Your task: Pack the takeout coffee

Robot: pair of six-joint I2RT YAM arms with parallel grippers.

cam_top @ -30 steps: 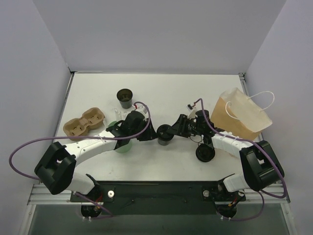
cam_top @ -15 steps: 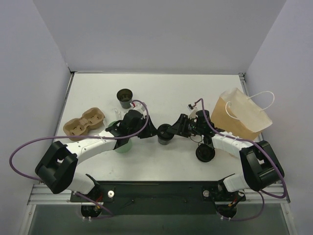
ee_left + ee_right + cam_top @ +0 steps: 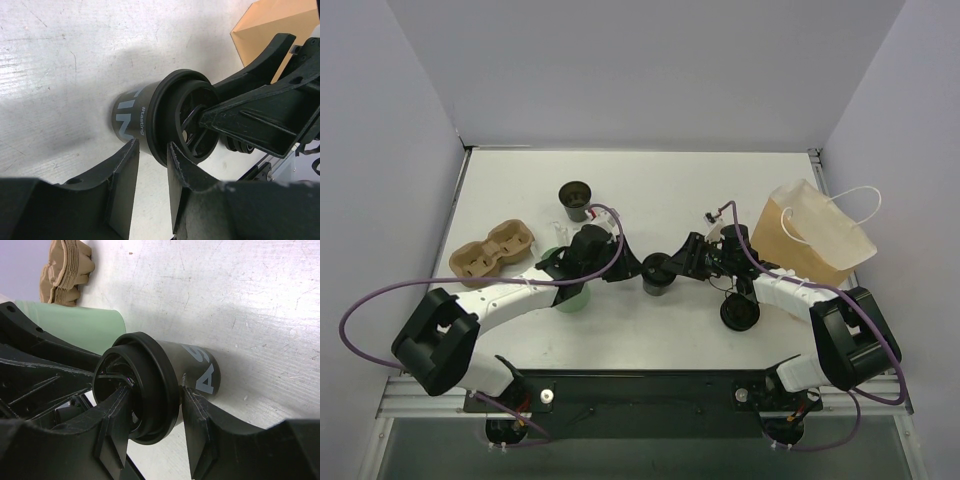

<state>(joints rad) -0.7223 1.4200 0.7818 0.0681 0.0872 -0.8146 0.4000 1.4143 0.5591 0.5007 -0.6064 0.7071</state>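
Black on black from the top camera, so it's a bit of a squint. The takeout coffee point(image 3: 657, 278) stands mid-table, long axis straight up, lidded end on top. The left gripper point(image 3: 638, 268) and right gripper point(image 3: 673, 268) pinch it from opposite sides. A green cup point(image 3: 570, 298) is mostly hidden under the left arm. The black cup with a brown inside point(image 3: 576, 199) sits further back with nothing showing in it. The pulp cup carrier point(image 3: 495, 250) is at left, nothing in its two wells. The paper bag point(image 3: 815, 240) is at right, and I can't see inside. A loose black lid point(image 3: 739, 313) lies just beside the right arm.

Left wrist: the picture's rotated, so the coffee reads sideways, base left, fitted lid point(image 3: 187, 120) right. The left gripper's narrow gap has the lid's rim wedged in it. One right finger presses on the lid's top. The bag is cut off at the top right corner.

Right wrist: same deal mirrored, right gripper clamped narrow over the rim. One finger partly blocks the cup's white lettering.
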